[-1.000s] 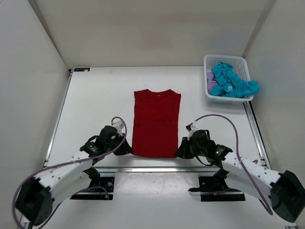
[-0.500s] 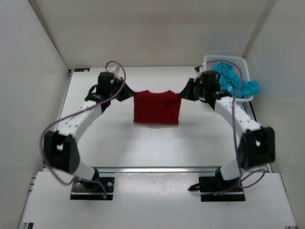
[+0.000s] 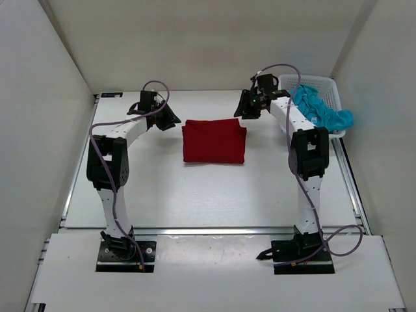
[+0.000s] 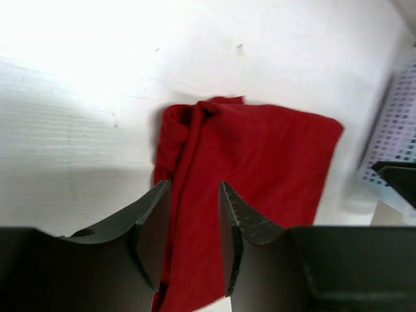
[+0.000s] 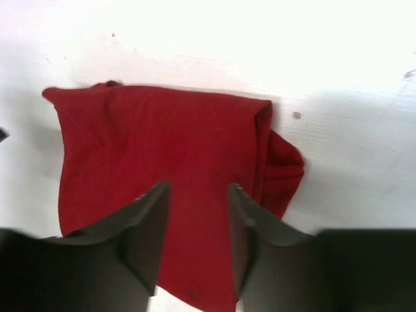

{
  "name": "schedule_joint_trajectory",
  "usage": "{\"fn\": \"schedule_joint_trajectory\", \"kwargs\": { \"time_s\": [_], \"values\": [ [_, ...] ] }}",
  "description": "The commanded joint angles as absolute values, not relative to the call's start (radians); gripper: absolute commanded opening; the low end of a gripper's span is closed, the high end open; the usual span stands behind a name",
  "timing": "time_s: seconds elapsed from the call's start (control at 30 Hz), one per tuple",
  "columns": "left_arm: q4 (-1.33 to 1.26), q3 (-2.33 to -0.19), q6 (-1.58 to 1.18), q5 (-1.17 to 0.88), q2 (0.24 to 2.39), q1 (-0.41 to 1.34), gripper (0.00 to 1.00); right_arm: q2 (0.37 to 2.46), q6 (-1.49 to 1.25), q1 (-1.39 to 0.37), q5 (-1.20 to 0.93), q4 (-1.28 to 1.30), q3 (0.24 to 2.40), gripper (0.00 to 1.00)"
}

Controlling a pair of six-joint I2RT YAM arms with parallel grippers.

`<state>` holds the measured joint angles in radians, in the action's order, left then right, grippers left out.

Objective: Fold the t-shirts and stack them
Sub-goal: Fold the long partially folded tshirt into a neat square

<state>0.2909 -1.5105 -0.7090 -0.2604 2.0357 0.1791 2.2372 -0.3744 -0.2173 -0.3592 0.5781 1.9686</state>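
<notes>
The dark red t-shirt [image 3: 214,141] lies folded into a squat rectangle on the far middle of the white table [image 3: 149,188]. Its soft cloth is smooth on top and its long edges are fairly straight. Both wrist views show a rumpled, bunched roll of fabric along one short side. The left gripper [image 3: 170,119] hangs just off the shirt's far left corner, its dark jaws partly apart with nothing between them. The right gripper [image 3: 241,112] hangs near the far right corner in the same way, also holding nothing. At the table's far right corner stands a white plastic lattice basket [image 3: 315,78]. A crumpled teal blue t-shirt [image 3: 325,114] is heaped inside it and spills over the right rim.
</notes>
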Motion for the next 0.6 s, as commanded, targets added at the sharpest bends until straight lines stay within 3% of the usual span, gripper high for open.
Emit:
{"fn": "schedule_joint_trajectory", "kwargs": {
  "time_s": [0.0,0.1,0.2,0.3,0.43,0.57],
  "values": [
    [0.226,-1.537,-0.712,-0.247,1.866,0.201,0.45,2.107,-0.338,-0.239,-0.286,0.603,1.969,0.41],
    [0.212,-1.479,-0.689,-0.273,1.826,0.256,0.42,1.950,-0.357,-0.285,-0.259,0.424,1.740,0.42],
    [0.083,-1.245,-0.719,-0.284,1.760,0.322,0.42,1.836,-0.439,-0.316,-0.346,0.153,1.340,0.19],
    [0.020,-1.105,-0.719,-0.279,1.791,0.376,0.41,1.860,-0.473,-0.322,-0.402,0.084,1.234,0.01],
    [-0.073,-0.956,-0.736,-0.308,1.845,0.373,0.37,1.914,-0.474,-0.321,-0.407,0.075,1.163,0.00],
    [-0.156,-0.763,-0.739,-0.308,1.789,0.341,0.37,1.873,-0.502,-0.316,-0.399,-0.055,0.959,0.00]
  ]
}}
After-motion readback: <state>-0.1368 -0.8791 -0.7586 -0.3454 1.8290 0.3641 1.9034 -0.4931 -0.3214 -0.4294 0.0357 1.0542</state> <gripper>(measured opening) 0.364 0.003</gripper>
